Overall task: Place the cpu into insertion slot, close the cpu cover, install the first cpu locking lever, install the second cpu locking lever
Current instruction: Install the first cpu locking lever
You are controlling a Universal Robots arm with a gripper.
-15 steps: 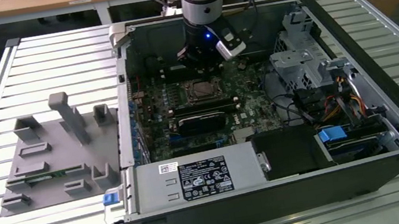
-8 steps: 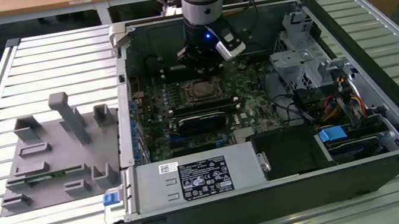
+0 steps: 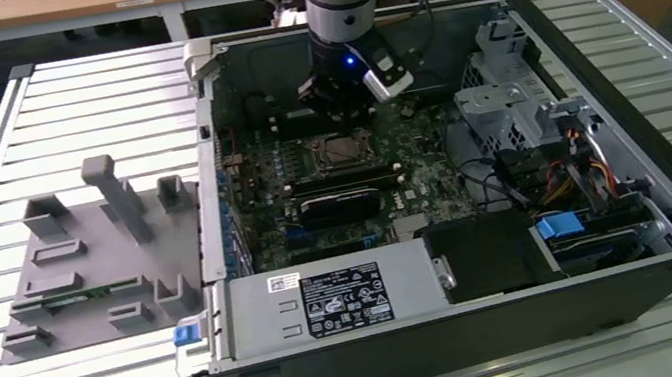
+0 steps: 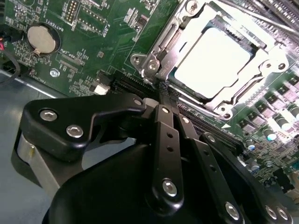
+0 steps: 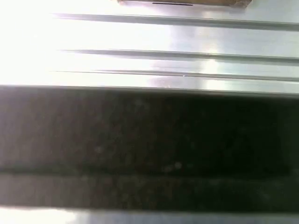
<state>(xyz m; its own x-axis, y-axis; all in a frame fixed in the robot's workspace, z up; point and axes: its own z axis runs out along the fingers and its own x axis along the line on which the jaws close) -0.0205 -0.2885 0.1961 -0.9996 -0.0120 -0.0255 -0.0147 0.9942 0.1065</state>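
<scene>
The cpu (image 4: 212,60), a flat square chip with a bright silver top, lies in the insertion slot (image 3: 337,151) on the green board. The cpu cover (image 4: 161,44), a silver metal frame, lies flat around it, with the chip showing through its window. My gripper (image 4: 168,91) is shut, its two black fingers pressed together. The tips sit at the socket's edge, right against the cover's frame. In the exterior view my gripper (image 3: 340,112) hangs straight down inside the open computer case, just behind the socket. The tips pinch no lever.
Long black memory slots (image 3: 338,184) run in front of the socket. A metal drive cage (image 3: 506,111) and cables stand on the exterior view's right, and a power supply (image 3: 327,301) lies at the front. A grey fixture (image 3: 91,258) lies on the slatted table. A coin battery (image 4: 43,38) sits on the board.
</scene>
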